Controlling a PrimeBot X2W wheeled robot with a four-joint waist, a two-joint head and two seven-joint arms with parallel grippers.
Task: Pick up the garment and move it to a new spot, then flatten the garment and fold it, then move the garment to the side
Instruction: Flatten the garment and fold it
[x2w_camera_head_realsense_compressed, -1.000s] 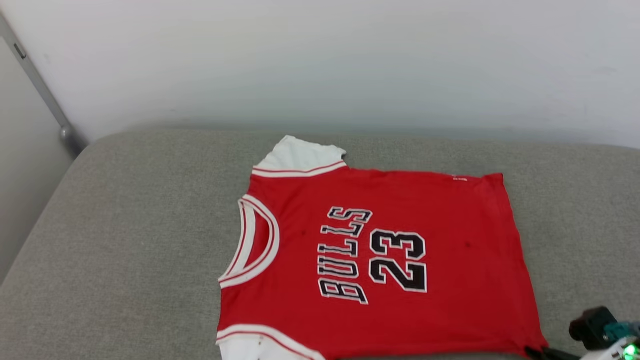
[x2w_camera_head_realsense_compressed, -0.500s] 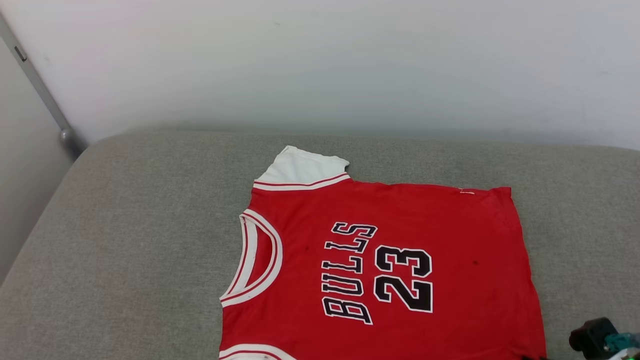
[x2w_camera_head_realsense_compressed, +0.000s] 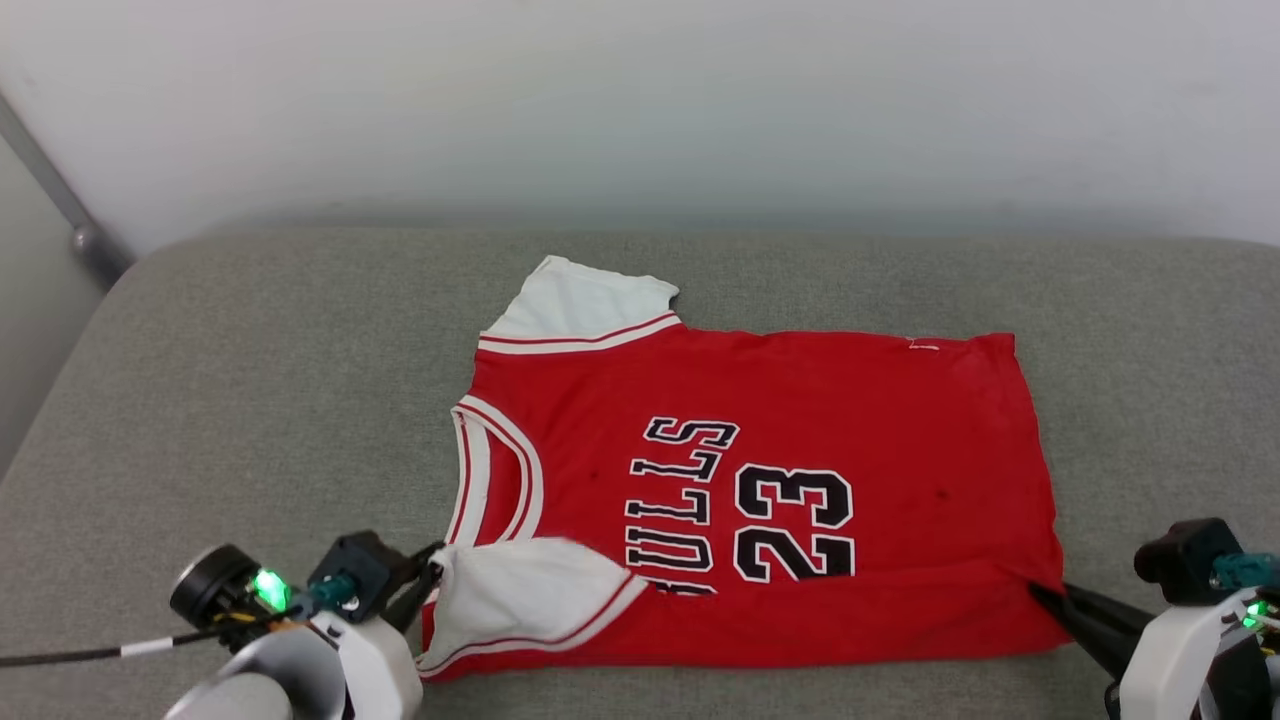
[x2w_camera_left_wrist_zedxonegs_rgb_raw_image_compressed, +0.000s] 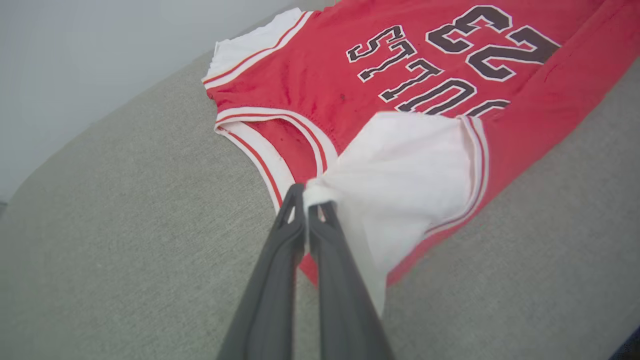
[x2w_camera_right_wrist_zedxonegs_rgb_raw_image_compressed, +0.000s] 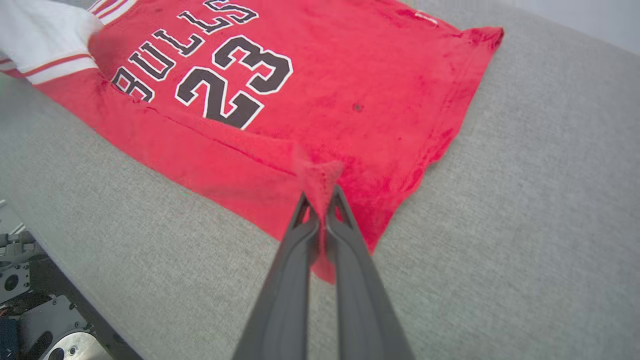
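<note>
Left hand (x2w_camera_left_wrist_zedxonegs_rgb_raw_image_compressed: 307, 200) clamps garment (x2w_camera_head_realsense_compressed: 900, 420) sleeve, right hand (x2w_camera_right_wrist_zedxonegs_rgb_raw_image_compressed: 321, 197) hem corner; wrist views show pinches close.

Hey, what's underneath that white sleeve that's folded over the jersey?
The white sleeve lies on the red front of the garment, hiding the start of its black lettering.

Now has the near strip of the red soft-fabric jersey shirt with white sleeves (x2w_camera_head_realsense_compressed: 800, 400) turned up and over its own front, away from the near edge of the grey fabric cushion (x2w_camera_head_realsense_compressed: 250, 380), instead of lying flat as a second ago. Lays the near white sleeve (x2w_camera_head_realsense_compressed: 520, 595) across the letter B and the red fold over the near edge of the 23. Brings the left gripper (x2w_camera_head_realsense_compressed: 428, 580) into the head view at the lower left, pinched on that sleeve's tip. Carries the near hem corner (x2w_camera_right_wrist_zedxonegs_rgb_raw_image_compressed: 322, 172), clamped in the right gripper (x2w_camera_head_realsense_compressed: 1038, 592), up and inward.
</note>
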